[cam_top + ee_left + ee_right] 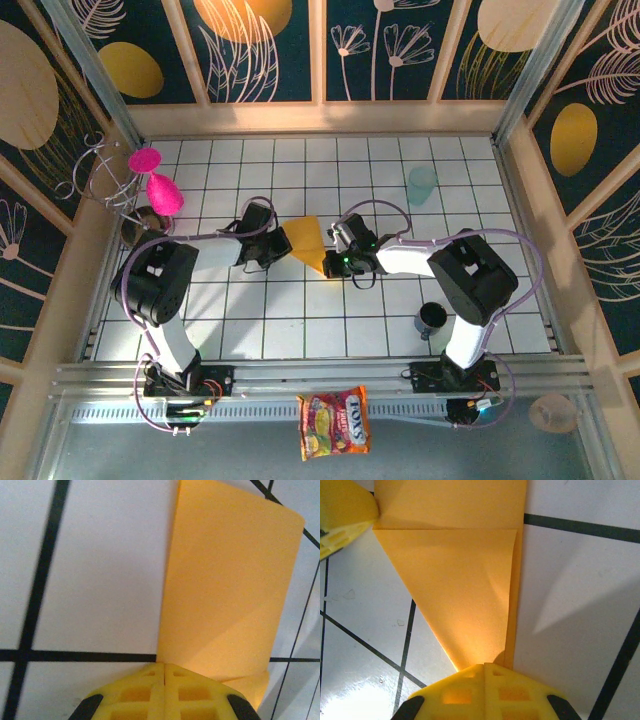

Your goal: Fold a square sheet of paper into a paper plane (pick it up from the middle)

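Fingers (135, 695) of our left gripper (164, 666) pinch one edge of the folded orange paper (230, 590). Our right gripper (484, 666) is clamped tight on its pointed end.

Matt orange paper plane (308, 243), glossy tiles (400, 300)

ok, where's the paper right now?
Top view: the paper, partly folded to a point, is near the middle of the table. It sits between the left gripper at its left edge and the right gripper at its near tip.
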You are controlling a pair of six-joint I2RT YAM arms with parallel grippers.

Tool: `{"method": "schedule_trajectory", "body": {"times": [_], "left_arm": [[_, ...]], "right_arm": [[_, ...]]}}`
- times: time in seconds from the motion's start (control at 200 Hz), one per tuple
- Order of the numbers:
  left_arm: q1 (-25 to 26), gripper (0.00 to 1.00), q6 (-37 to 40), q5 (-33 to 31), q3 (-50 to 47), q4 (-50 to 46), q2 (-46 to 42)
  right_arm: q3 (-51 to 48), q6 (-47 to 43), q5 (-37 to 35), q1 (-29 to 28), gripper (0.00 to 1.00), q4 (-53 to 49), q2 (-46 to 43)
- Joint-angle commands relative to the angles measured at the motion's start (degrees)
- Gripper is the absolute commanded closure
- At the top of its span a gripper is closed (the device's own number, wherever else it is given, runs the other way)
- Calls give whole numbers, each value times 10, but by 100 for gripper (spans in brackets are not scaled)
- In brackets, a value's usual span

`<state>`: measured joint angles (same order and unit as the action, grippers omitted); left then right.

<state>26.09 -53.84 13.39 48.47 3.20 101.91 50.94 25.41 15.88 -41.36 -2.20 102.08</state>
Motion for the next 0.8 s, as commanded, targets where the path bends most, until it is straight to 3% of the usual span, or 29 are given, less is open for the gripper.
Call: {"method": "schedule_trajectory", "body": {"times": [0.0,0.285,0.491,0.796], "left_arm": [[-22,97,29,-51,9,-43,17],[-26,95,46,-45,38,-74,-33],[-26,83,-11,27,-27,-13,-115],[-5,64,-108,102,-113,119,-118]], "right_arm": [[-20,-8,-65,7,100,-110,29],[21,25,4,11,99,-29,-21],[13,87,36,10,78,88,-78],[16,100,46,12,74,106,-20]]}}
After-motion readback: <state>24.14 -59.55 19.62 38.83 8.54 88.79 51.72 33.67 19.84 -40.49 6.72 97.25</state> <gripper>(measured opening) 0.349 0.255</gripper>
